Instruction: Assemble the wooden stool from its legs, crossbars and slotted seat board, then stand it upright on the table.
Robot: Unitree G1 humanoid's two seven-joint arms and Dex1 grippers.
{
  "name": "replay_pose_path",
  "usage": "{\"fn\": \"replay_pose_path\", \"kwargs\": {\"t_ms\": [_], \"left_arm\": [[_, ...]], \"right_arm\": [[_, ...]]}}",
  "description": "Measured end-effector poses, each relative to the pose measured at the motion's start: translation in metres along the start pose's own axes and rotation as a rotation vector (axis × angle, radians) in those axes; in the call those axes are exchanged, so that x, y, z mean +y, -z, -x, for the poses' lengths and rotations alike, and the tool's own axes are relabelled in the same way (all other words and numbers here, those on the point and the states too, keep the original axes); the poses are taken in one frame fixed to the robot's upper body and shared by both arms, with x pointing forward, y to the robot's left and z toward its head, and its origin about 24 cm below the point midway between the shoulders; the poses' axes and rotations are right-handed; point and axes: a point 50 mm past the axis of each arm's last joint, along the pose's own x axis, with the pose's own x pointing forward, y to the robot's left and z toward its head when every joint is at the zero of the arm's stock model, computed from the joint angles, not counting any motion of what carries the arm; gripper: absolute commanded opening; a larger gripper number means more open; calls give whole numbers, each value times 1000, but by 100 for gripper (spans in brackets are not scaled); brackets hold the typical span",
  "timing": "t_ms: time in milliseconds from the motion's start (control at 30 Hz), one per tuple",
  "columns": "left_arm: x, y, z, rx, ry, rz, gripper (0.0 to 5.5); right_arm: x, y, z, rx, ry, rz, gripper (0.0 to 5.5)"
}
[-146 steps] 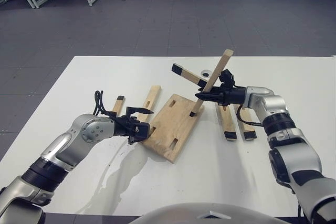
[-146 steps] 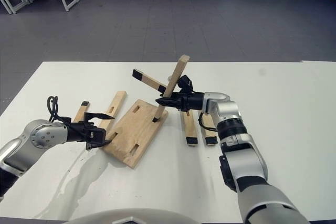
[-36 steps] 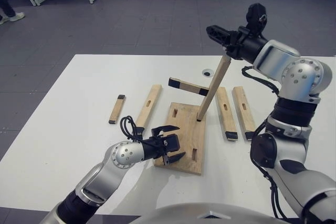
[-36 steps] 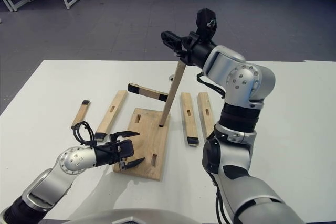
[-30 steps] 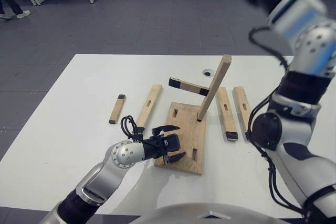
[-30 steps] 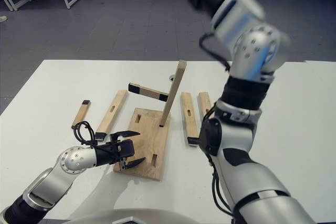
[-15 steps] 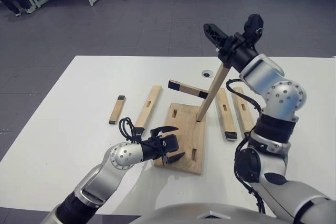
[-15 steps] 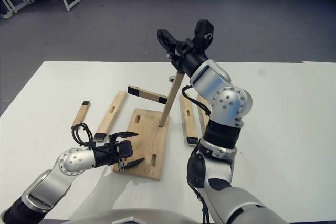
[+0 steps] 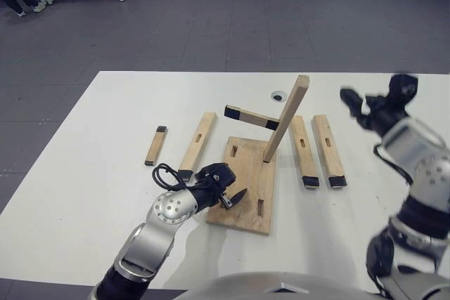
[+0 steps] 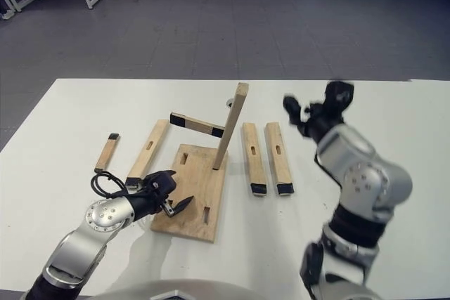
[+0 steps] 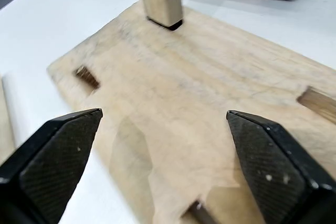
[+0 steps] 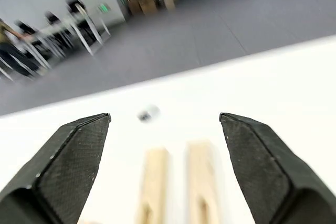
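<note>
The left gripper (image 11: 164,113), fingers spread and empty, sits over the near-left corner of the slotted seat board (image 9: 250,173), which lies flat on the table (image 9: 98,145) with one leg (image 9: 285,121) standing tilted in a slot, while the right gripper (image 12: 165,115) hangs parted and empty above the table's right side.

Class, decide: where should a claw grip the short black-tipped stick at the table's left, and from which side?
Probably mid-length on the short stick, from above, closing across its narrow width: it lies flat with bare table along both long sides.
</note>
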Motion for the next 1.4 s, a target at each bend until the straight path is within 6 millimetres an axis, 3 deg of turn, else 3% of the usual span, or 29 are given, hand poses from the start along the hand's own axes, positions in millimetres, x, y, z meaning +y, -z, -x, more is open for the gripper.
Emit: {"fn": "replay_pose_path", "kwargs": {"t_ms": [67, 167, 233, 533, 633, 767, 1067, 1233, 1300, 1333, 1400], "left_arm": [[8, -7, 6, -19, -60, 41, 440], [11, -17, 9, -42, -77, 75, 440], [13, -25, 10, -62, -78, 71, 440], [17, -42, 12, -98, -68, 49, 440], [17, -43, 12, -95, -65, 47, 440], [17, -44, 13, -97, -58, 39, 440], [17, -44, 12, -94, -68, 48, 440], [17, -37, 9, -72, -79, 79, 440], [16, -36, 8, -75, -73, 94, 440], [17, -36, 9, -95, -65, 133, 440], [23, -38, 13, -147, -41, 246, 440]], "right_arm": [[-7, 28, 13, 104, 0, 31, 421], [-7, 54, 22, 206, -47, 35, 476], [-8, 71, 26, 269, -48, 34, 482], [-26, 104, 26, 328, 28, 110, 482], [-24, 108, 22, 318, 12, 161, 482], [-25, 111, 10, 300, 5, 209, 406], [-48, 115, 0, 271, 39, 245, 213], [-51, 113, -3, 279, 28, 226, 205], [-54, 107, -7, 259, 41, 216, 205], [-65, 98, -10, 236, 91, 176, 205], [-81, 69, -15, 131, 160, 99, 205]]}}
